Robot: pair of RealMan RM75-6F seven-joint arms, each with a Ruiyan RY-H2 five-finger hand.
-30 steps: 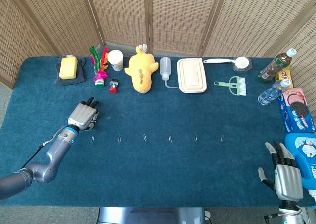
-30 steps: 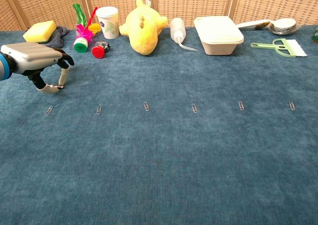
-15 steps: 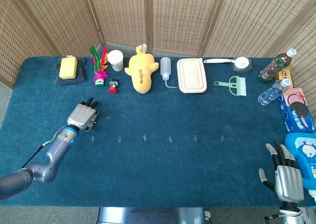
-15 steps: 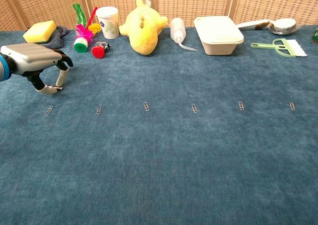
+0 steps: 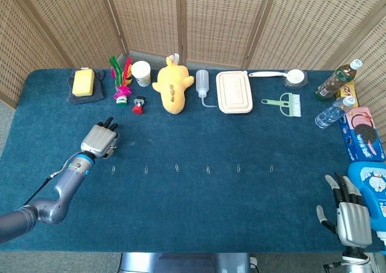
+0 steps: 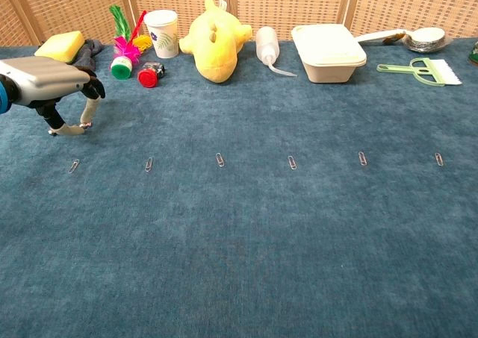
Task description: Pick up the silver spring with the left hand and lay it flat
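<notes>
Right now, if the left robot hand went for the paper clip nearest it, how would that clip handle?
The paper clip is thin wire, so it is probably very light and easily flicked away. It lies flat on the blue cloth, so fingertips would likely struggle to get under it. The cloth looks napped, so a push may snag it rather than slide it.

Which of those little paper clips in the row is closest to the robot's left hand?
The leftmost paper clip, at the row's end, lies just in front of the left hand; every other clip sits farther right.
</notes>
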